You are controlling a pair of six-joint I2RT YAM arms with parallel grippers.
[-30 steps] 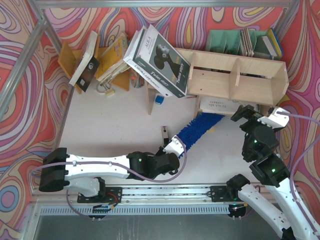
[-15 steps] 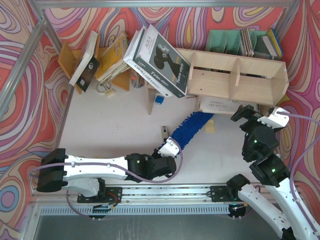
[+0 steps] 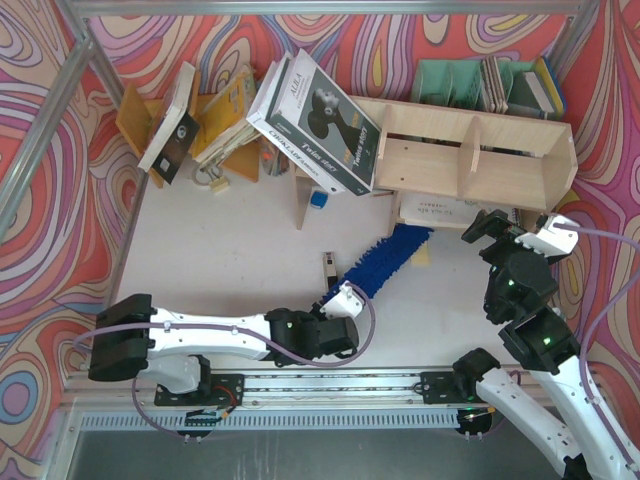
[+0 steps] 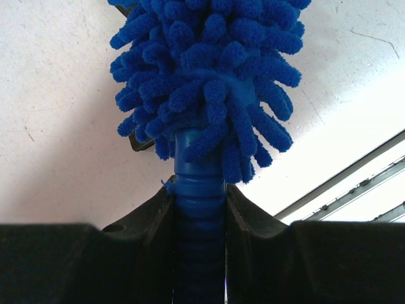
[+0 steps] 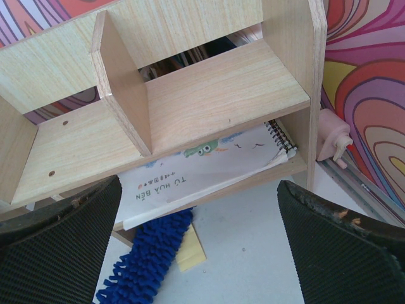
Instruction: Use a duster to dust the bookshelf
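Top external view: duster (image 3: pixel 385 262) lying low on the surface (image 3: pixel 230 250), fluffy tip just by the bottom of the bookshelf (image 3: pixel 470 160). Handle pinched tight in the left gripper (image 4: pixel 199 196); right gripper (image 5: pixel 199 234) spread wide, empty. Lift, then wipe slowly along each shelf

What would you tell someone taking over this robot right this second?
Left gripper: shut on the handle of the duster.
Right gripper: open, empty, facing the right end of the bookshelf.
The duster's fluffy tip is at the front of the bottom shelf, by the notebook.
Done: duster picked up and brought to the shelf; dusted areas cannot be told.
Left: wipe shelves and dividers.
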